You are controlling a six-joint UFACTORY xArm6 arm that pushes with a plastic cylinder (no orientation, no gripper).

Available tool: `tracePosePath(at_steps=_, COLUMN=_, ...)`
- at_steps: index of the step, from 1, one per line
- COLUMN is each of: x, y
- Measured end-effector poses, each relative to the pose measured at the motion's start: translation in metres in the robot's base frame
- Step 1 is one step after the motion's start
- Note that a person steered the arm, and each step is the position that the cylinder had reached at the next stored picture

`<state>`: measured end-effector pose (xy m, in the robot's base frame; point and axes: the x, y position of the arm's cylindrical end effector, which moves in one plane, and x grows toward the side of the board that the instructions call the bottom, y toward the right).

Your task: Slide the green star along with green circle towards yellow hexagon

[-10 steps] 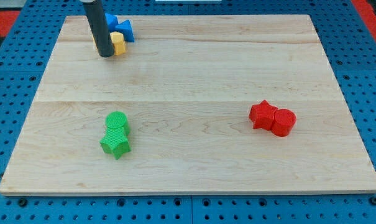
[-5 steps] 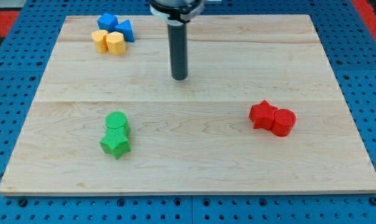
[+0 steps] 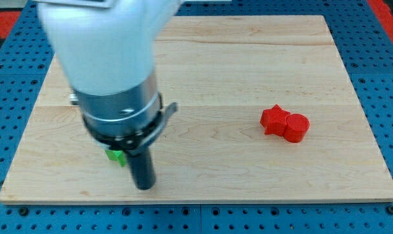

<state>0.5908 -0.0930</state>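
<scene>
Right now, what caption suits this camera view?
My tip sits below a mostly hidden green block; two red blocks lie right.

Bright, even light floods the pale wooden counter; shadows stay faint. The big white-and-grey arm housing looms soft and blurred up close, while the red blocks look crisp.

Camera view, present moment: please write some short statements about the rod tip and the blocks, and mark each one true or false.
1. My tip is near the view's bottom, just right of a sliver of green block. True.
2. The green circle shows fully. False: the arm covers it; only a green sliver shows.
3. The two red blocks touch. True.
4. The red blocks lie at the view's left. False: at the right.
5. The yellow hexagon shows. False: the arm hides that corner.
</scene>
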Motion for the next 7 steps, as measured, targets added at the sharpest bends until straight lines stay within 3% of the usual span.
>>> tracePosePath(at_steps=2, x=-0.024, y=-0.043)
tracePosePath(at_steps=7, x=-0.067, y=-0.043)
